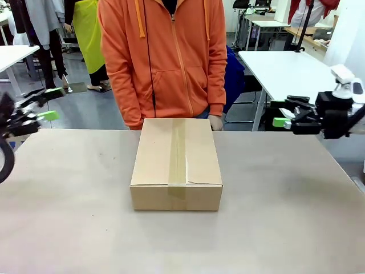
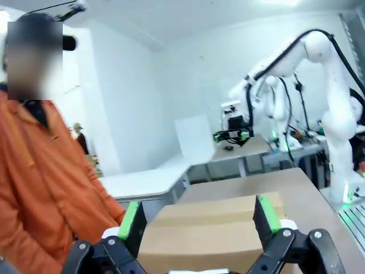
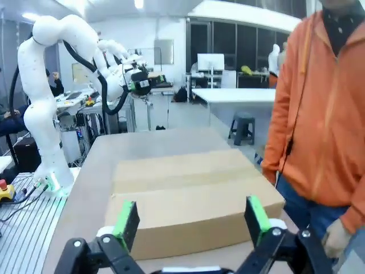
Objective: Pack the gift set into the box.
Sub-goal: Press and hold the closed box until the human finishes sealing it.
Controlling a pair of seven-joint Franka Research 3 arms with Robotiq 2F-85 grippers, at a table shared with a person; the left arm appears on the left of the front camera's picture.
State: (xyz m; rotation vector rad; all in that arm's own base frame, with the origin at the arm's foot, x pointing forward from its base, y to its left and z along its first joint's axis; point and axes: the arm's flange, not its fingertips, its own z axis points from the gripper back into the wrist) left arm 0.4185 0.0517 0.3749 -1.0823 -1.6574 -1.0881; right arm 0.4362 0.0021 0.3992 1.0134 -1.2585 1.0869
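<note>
Beige desk (image 1: 68,217), box (image 1: 177,162) taped shut at centre, long axis 12–6. My left tool (image 1: 34,108) at 9, right tool (image 1: 291,114) at 3 — both wide, empty, about equally near.

White glossy arm segments, black cables along joints. Left hand (image 1: 40,105) and right hand (image 1: 290,112): black frames, green pads, round screws at knuckles. Person: orange zip hoodie, orange drawstrings, blue jeans.

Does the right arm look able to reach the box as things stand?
Probably yes. The right gripper hangs open off to one side of the box, with bare table between them. The person's hand rests only at the box's far edge.
</note>
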